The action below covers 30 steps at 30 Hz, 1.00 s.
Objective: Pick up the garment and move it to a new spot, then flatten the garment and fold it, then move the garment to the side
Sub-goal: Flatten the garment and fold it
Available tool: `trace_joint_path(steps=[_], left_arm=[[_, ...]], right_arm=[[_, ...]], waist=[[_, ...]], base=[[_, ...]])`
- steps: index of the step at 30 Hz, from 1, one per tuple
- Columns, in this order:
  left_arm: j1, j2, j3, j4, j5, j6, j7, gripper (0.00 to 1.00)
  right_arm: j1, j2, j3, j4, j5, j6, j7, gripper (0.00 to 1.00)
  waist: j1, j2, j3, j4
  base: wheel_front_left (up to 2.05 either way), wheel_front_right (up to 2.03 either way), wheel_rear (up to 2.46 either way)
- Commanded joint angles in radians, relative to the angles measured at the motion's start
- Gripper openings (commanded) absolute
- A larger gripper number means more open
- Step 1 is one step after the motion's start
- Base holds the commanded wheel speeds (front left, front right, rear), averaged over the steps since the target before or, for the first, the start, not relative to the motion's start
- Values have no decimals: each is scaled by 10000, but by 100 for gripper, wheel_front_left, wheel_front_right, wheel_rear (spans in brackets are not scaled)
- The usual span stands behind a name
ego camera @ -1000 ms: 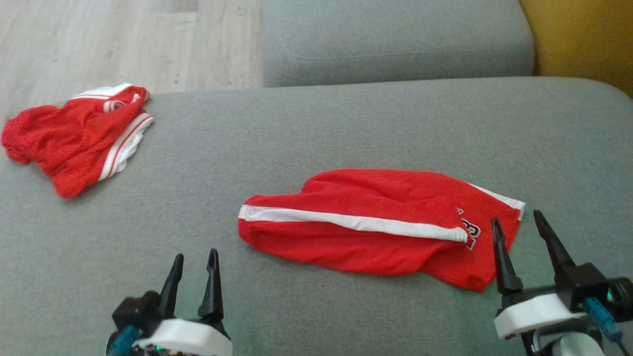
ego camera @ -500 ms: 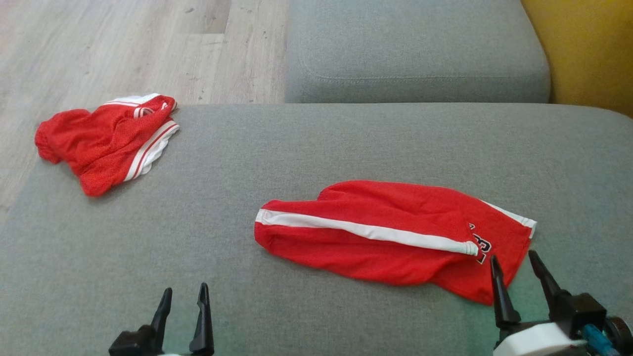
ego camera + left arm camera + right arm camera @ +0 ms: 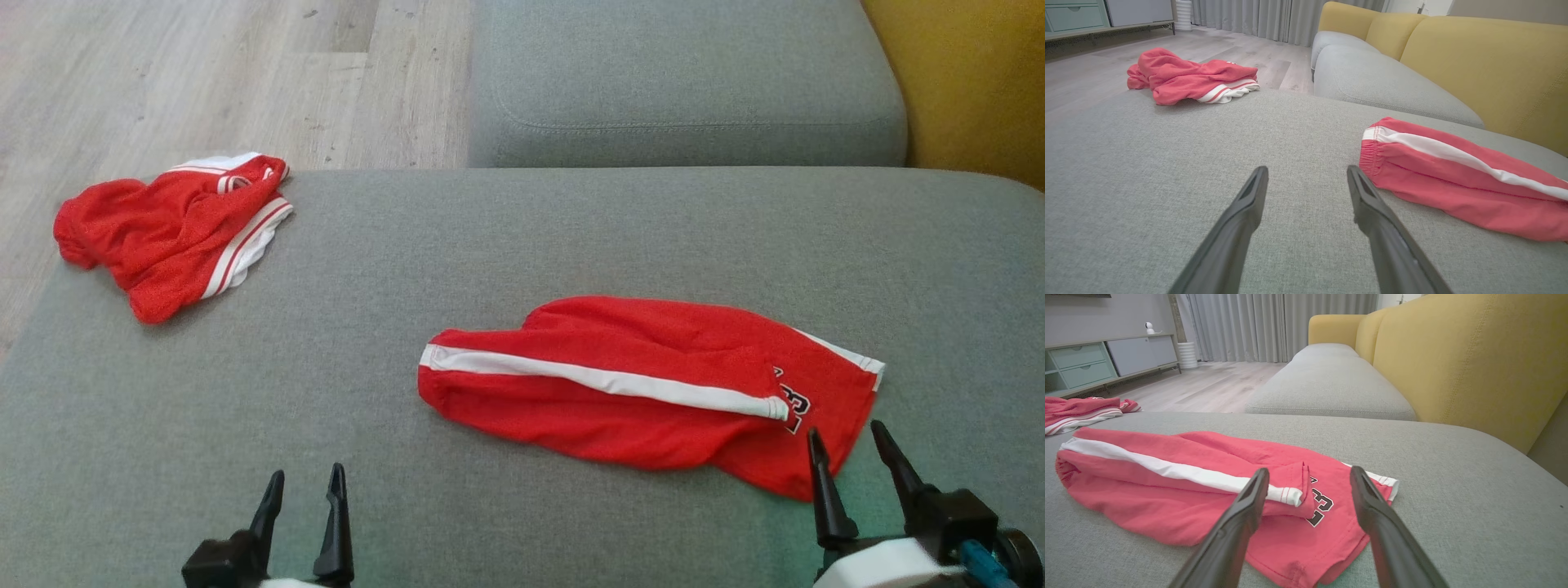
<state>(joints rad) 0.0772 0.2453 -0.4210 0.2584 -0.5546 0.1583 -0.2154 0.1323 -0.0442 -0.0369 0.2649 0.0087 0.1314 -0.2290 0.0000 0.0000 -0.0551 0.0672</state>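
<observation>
Grey cushion [image 3: 490, 245] holds garment [image 3: 620, 359], lettering [image 3: 796, 402] half-hidden; left tool [image 3: 306, 472], right tool [image 3: 845, 430] released.

- The head camera looks forward and steeply down from high over the grey seat cushion [image 3: 571, 245]. It is far enough back to catch the left gripper [image 3: 304, 475] and right gripper [image 3: 845, 430] at its bottom edge.
- The left wrist camera rides low, just above the cushion. It faces out along the left gripper toward the crumpled red garment [image 3: 1192, 77] and the wooden floor [image 3: 1086, 77] beyond.
- The right wrist camera is low too and close in, facing over the folded red garment [image 3: 1180, 477], with the yellow backrest [image 3: 1453, 367] on its right.
- All three views share the folded garment, the crumpled one and the grey cushion.
</observation>
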Motion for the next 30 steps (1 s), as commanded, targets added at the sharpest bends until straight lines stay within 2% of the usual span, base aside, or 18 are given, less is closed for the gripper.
trace_joint_path(steps=[1,9,15,23,30], left_arm=[[-351,197,311,-299,-4,39,-32,100],[-561,293,221,-342,7,5,138,100],[-1328,417,-44,-451,155,-156,732,100],[-3350,75,-758,-119,-126,-894,2796,100],[-4711,-323,-816,581,-542,-1005,4064,100]], right_arm=[[-476,-60,227,-270,18,-7,-111,100],[-515,-60,215,-292,-7,-7,-124,100],[-586,-60,253,-361,-108,-7,-50,100],[-933,-60,349,-681,-325,-7,219,100],[-1252,-60,484,-878,-461,-7,407,100]], waist=[[0,0,17,-1],[0,0,118,24],[0,0,322,60],[0,0,1013,29],[0,0,1655,-90]], base=[[0,0,0],[0,0,0],[0,0,0],[0,0,0],[0,0,0]])
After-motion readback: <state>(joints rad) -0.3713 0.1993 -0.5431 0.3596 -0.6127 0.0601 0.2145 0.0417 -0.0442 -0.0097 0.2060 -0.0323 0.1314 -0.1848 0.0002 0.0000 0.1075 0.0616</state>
